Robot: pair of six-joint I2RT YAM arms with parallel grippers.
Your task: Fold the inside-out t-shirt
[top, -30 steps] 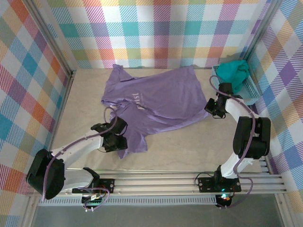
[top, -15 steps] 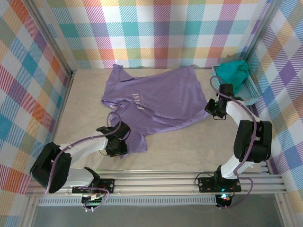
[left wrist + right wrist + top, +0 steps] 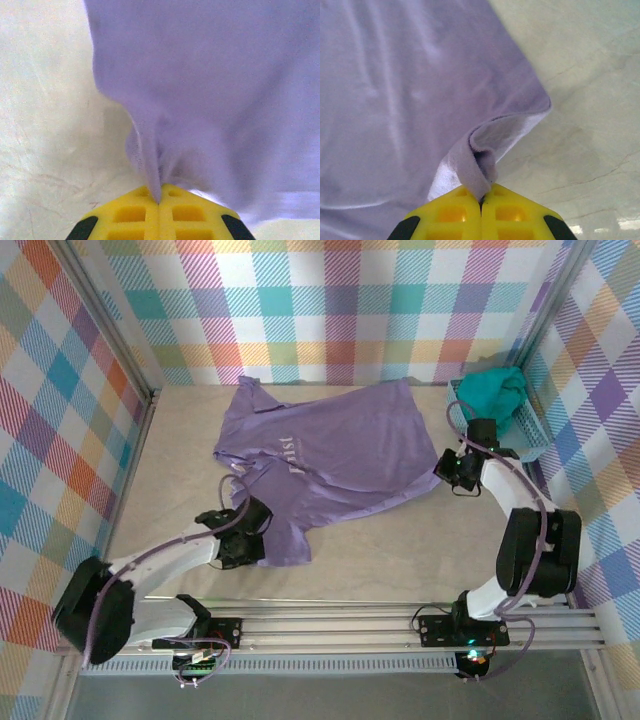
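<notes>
In the overhead view, the inside-out t-shirt [image 3: 335, 455] was seen spread flat across the middle of the worktop [image 3: 400, 555]. Its long axis ran roughly left to right, and most of the cloth lay towards the far edge, away from both arms. The left gripper [image 3: 256, 542] was clenched on the shirt's near-left corner and the right gripper [image 3: 450, 468] was pinched on its near-right edge, so each arm was nearest its own end. At the far-right corner, a basket [image 3: 541, 437] was seen holding a teal-green garment [image 3: 495, 390]. In the left wrist view, the left gripper [image 3: 159, 200] was shut on a gathered fold of the t-shirt [image 3: 210, 75], which fanned away from it. In the right wrist view, the right gripper [image 3: 481, 198] was closed on a rolled hem corner of the t-shirt [image 3: 395, 75], with bare worktop [image 3: 585, 75] to its right. The coming fold was judged to depend on both held ends being carried together.
</notes>
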